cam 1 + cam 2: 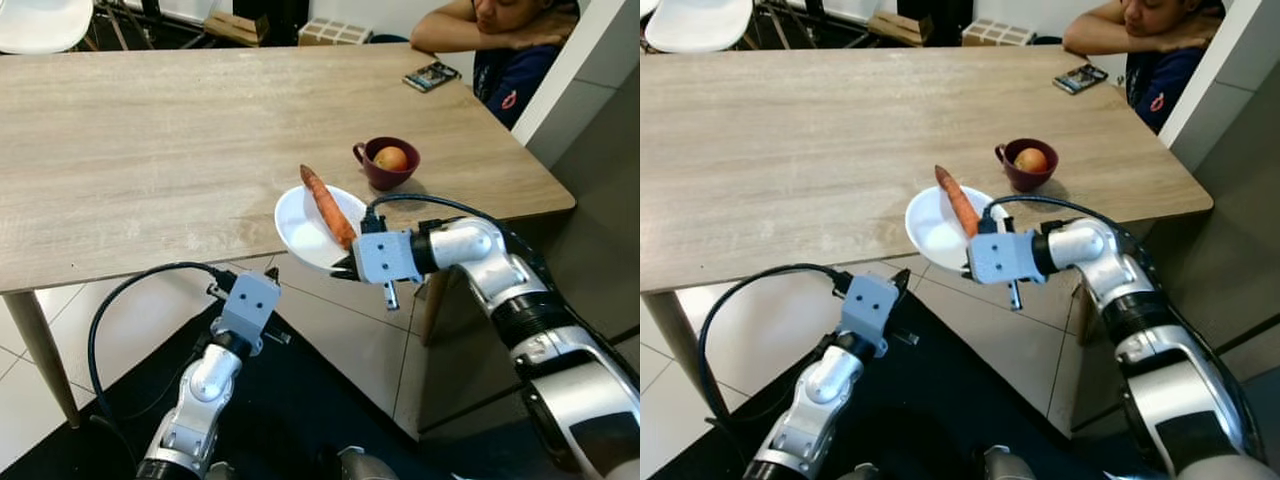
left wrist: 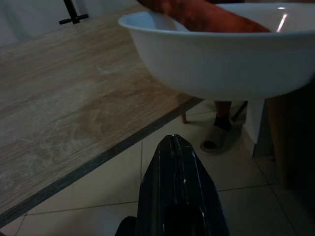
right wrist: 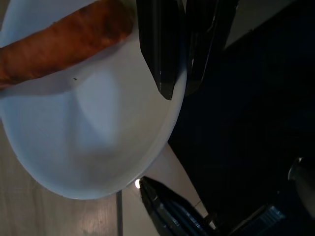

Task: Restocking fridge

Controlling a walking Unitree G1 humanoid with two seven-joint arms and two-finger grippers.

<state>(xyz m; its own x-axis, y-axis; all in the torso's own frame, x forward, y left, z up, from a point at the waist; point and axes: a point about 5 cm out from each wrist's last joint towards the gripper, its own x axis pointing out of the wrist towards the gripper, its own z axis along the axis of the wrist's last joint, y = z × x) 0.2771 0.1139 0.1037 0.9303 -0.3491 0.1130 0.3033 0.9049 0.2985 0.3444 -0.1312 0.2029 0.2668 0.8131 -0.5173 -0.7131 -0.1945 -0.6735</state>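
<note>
The wooden table [image 1: 150,150] takes up the upper left and middle of the head views, with a person [image 1: 510,40] slumped at its far corner in the upper right beside a phone [image 1: 432,76]. Below the table edge, pale floor tiles [image 1: 340,340] and a dark mat [image 1: 290,420] fill the lower frame.

The right gripper [image 1: 350,268], reaching in from the lower right, has its fingers pinched on the near rim of a white bowl [image 1: 305,225], one finger inside and one outside, as the right wrist view makes plain. The bowl sits near the picture's centre, held out past the table's front edge over the floor, and looks tipped a little. A carrot [image 1: 328,205] lies across it, its thin end poking over the far rim. Just beyond, still on the table, a dark red mug [image 1: 385,165] holds an apple [image 1: 391,158].

The left gripper [image 1: 262,278] hangs low at centre-left under the table edge, fingers pressed together on nothing, pointing forward toward the bowl.

I'd say the bowl is being carried off toward the fridge. A one-sided rim pinch invites sagging, so the wrist should keep the bowl level and turn slowly, or the carrot may roll out. The left gripper could support underneath.
</note>
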